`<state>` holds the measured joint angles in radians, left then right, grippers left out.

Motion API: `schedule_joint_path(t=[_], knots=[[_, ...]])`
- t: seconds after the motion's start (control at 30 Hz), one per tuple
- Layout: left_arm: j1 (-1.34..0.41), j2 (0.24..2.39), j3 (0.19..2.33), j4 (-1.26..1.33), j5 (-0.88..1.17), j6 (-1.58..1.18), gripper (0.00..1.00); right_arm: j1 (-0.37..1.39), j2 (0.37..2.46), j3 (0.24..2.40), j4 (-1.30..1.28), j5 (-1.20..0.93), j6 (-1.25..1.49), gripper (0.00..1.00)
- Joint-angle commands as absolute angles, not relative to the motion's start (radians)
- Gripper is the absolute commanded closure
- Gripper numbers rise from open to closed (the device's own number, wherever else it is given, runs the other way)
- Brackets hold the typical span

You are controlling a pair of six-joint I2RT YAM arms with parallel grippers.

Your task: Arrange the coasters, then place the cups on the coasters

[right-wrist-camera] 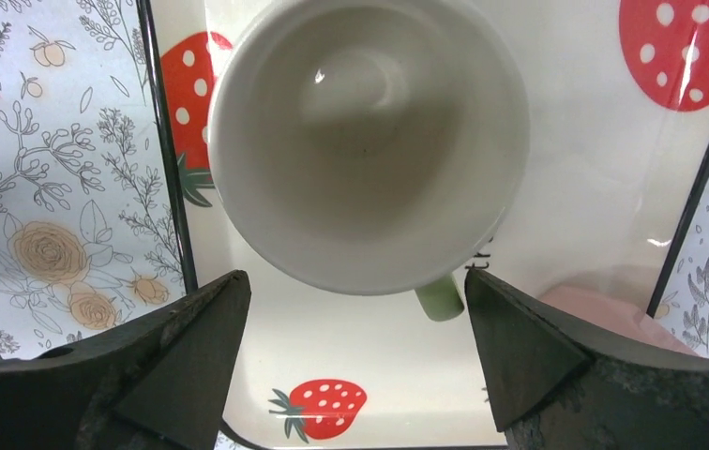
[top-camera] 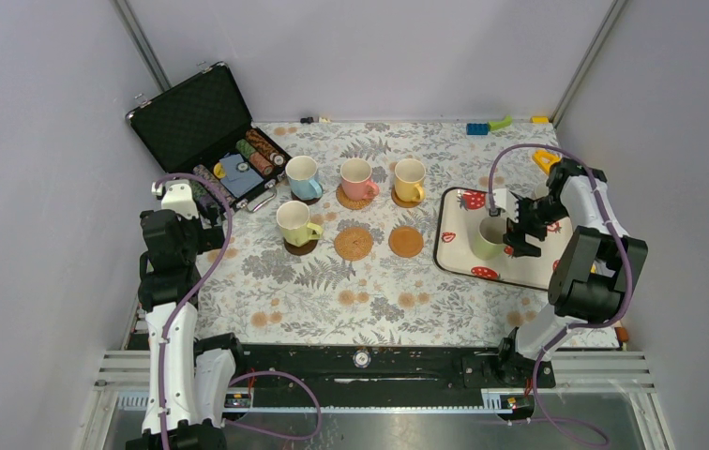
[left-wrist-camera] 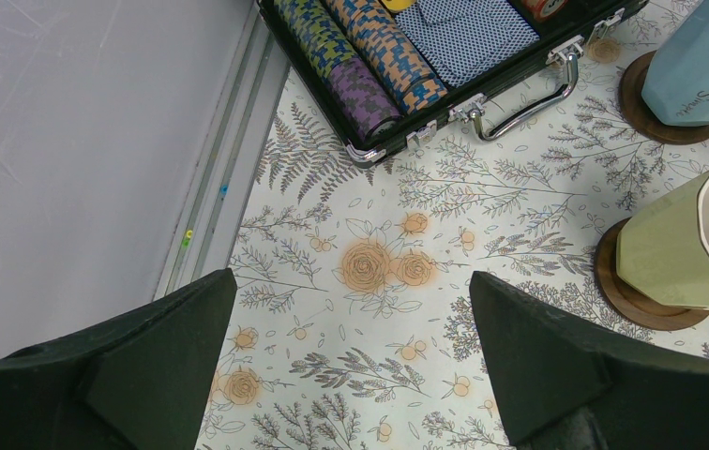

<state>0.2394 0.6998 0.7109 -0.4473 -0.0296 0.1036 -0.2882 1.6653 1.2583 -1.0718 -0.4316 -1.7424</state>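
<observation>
Three cups stand on coasters in the back row: blue (top-camera: 303,178), pink (top-camera: 358,178) and yellow (top-camera: 410,180). A pale green cup (top-camera: 294,225) sits on a dark brown coaster (top-camera: 301,247). Beside it lie two bare tan coasters (top-camera: 354,243) (top-camera: 406,242). A green cup (top-camera: 487,236) (right-wrist-camera: 369,141) stands upright on the strawberry tray (top-camera: 520,267). My right gripper (top-camera: 517,225) (right-wrist-camera: 355,286) is open, its fingertips just short of this cup's rim and either side of its handle (right-wrist-camera: 440,298). A pink shape (right-wrist-camera: 604,309) shows at the tray's edge. My left gripper (top-camera: 205,211) (left-wrist-camera: 351,319) hangs open over bare cloth.
An open black case of poker chips (top-camera: 205,122) (left-wrist-camera: 407,56) lies at the back left, close to my left gripper. Small toy bricks (top-camera: 487,125) sit along the back edge. Grey walls close in both sides. The tray's raised rim (right-wrist-camera: 168,187) runs left of the green cup.
</observation>
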Motion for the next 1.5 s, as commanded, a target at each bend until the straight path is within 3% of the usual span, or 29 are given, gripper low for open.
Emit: schedule_joint_path(t=[0.0, 0.27, 0.3, 0.4, 0.57, 0.67, 1.1, 1.3, 1.47], knots=[[0.247, 0.681, 0.712, -0.404, -0.009, 0.101, 0.01, -0.285, 1.652, 1.228, -1.084, -0.506, -1.781, 0.09], [0.246, 0.683, 0.715, -0.405, -0.012, 0.1, 0.01, -0.285, 1.671, 1.185, -1.017, -0.466, -1.748, 0.24], [0.247, 0.683, 0.715, -0.405, -0.012, 0.1, 0.01, -0.286, 1.672, 1.183, -1.013, -0.469, -1.745, 0.29], [0.247, 0.683, 0.715, -0.405, -0.014, 0.1, 0.01, -0.285, 1.681, 1.197, -1.006, -0.48, -1.72, 0.67], [0.247, 0.683, 0.715, -0.405, -0.014, 0.1, 0.01, -0.287, 1.685, 1.216, -0.987, -0.503, -1.65, 0.75], [0.247, 0.682, 0.715, -0.406, -0.015, 0.099, 0.01, -0.286, 1.651, 1.203, -0.975, -0.538, -1.63, 0.98], [0.247, 0.683, 0.713, -0.404, -0.007, 0.1, 0.01, -0.217, 1.249, 1.227, -0.877, -0.737, -1.19, 1.0], [0.247, 0.678, 0.715, -0.403, -0.012, 0.1, 0.01, 0.163, 1.169, 1.256, -0.778, -0.521, -0.907, 1.0], [0.247, 0.681, 0.714, -0.404, -0.02, 0.1, 0.01, 0.455, 1.301, 1.418, -0.738, -0.449, -0.725, 1.0]])
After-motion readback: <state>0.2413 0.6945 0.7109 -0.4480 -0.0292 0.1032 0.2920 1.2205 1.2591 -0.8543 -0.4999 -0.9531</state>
